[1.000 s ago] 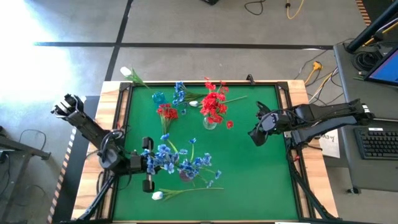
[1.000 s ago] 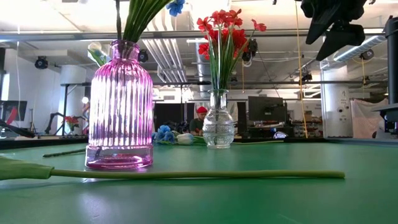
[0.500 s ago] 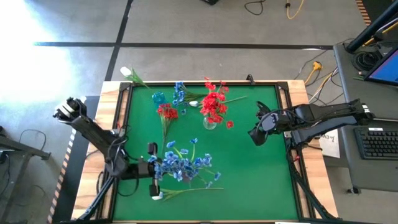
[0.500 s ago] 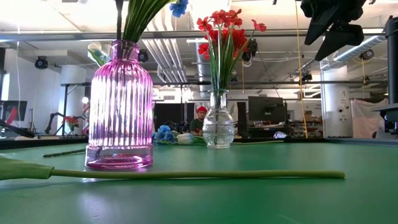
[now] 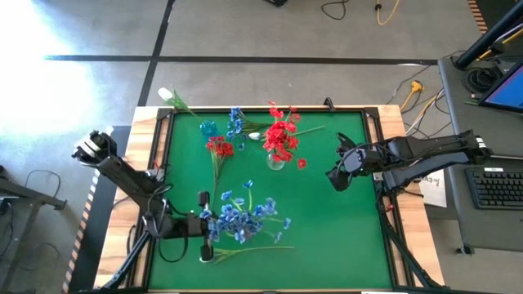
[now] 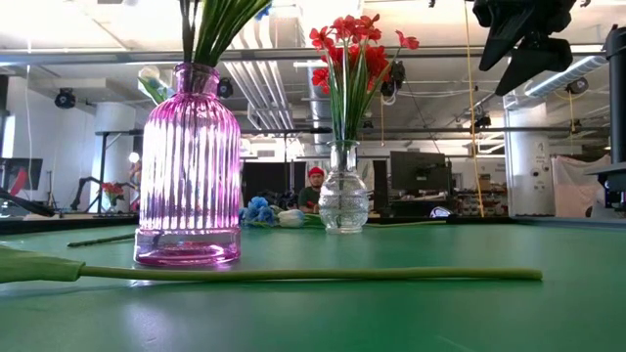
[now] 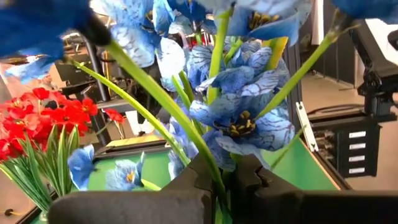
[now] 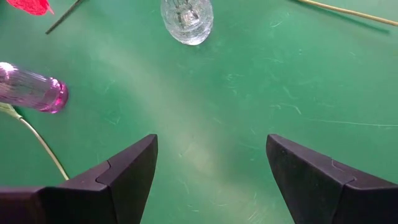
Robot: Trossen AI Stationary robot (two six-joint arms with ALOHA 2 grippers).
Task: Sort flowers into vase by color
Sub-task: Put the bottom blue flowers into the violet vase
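High view shows my left gripper (image 5: 207,229) clamped on a blue flower (image 5: 239,219) stem over the pink vase (image 6: 190,166) near the table's (image 5: 327,245) front edge, feeding it in, while my right gripper (image 5: 335,177) waits wide open, empty, near the right edge.

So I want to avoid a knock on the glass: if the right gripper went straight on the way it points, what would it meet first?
Probably bare green table mat: the open right gripper looks down at it. The clear vase and pink vase sit off its line, though depth is unclear.
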